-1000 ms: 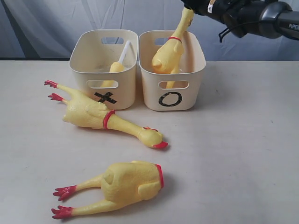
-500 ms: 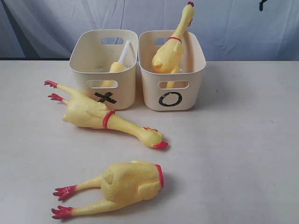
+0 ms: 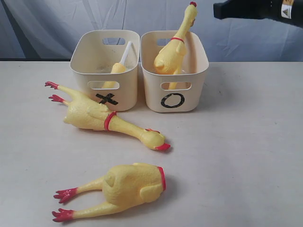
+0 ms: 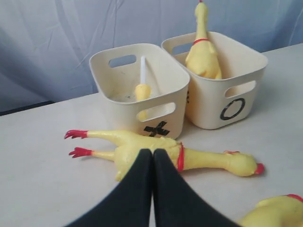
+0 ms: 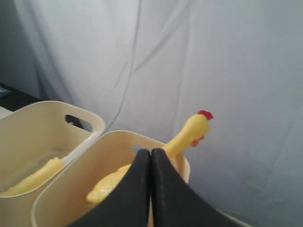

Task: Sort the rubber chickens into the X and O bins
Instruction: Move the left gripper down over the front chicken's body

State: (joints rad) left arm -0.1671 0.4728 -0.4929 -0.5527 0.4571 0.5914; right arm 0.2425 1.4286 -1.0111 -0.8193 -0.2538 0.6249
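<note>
Pale tabletop point(image 4: 42, 189) stretches below; my right claw point(image 5: 151, 152) hangs pressed together and empty up to the right of the O bin point(image 5: 66, 189), well apart from the whole chicken point(image 4: 199, 160). That chicken lies just ahead of my left claw point(image 4: 152, 152), also pressed together. Its long axis runs crosswise to the claw, so I judge the left arm nearer.

Long-necked chicken point(image 3: 169, 56) neck-up inside the O bin point(image 3: 196, 82)

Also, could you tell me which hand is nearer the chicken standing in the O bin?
Right. The right hand hangs by the head of the standing chicken; the left hand is outside the exterior view, with the lying whole chicken between it and the O bin.
</note>
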